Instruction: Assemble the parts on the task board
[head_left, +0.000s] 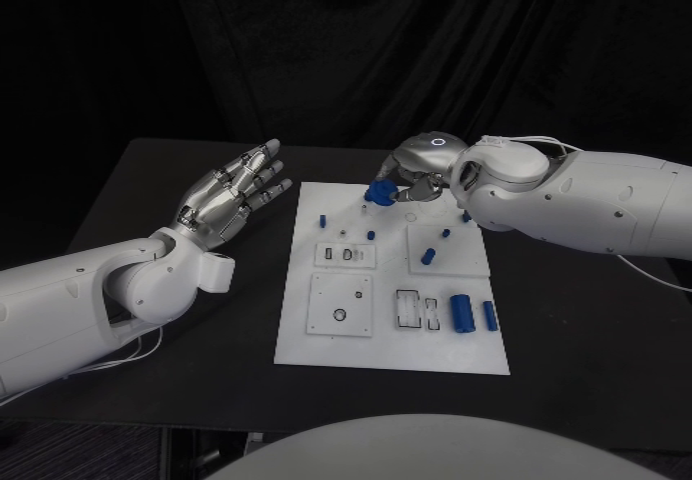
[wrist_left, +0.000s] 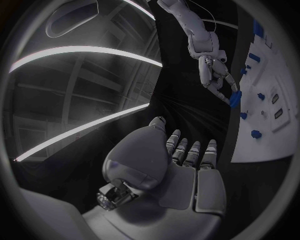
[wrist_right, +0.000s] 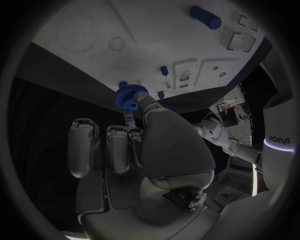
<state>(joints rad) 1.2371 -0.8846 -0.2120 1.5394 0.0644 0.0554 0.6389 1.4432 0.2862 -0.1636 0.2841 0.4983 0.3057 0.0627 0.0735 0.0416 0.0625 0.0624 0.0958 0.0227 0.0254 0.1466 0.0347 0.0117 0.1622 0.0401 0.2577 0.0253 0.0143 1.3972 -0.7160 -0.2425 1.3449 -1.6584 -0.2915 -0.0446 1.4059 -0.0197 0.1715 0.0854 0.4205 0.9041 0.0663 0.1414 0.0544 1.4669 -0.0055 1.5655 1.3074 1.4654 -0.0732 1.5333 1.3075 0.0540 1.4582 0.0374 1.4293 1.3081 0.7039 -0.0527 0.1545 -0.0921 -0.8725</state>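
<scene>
1 blue gear (wrist_right: 129, 96), small, stiff and likely light, sits pinched in the right hand (head_left: 420, 170) above the far edge of the task board (head_left: 332, 350); its toothed rim offers the surest hold. Left hand (head_left: 231, 195) hovers beside the board, fingers spread, empty.

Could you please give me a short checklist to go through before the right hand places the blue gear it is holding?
1. Gear held: ok. The right hand holds the blue gear at its fingertips.
2. Gear above the board: ok. It hangs over the far edge of the task board.
3. Left hand out of the way: ok. The left hand is raised beside the board, fingers apart, holding nothing.
4. Target spot for the gear: cannot tell which one it is.
5. Other parts nearby: ok. The small blue pegs stand apart from the gear, and the large blue cylinder lies near the board's front.
</scene>
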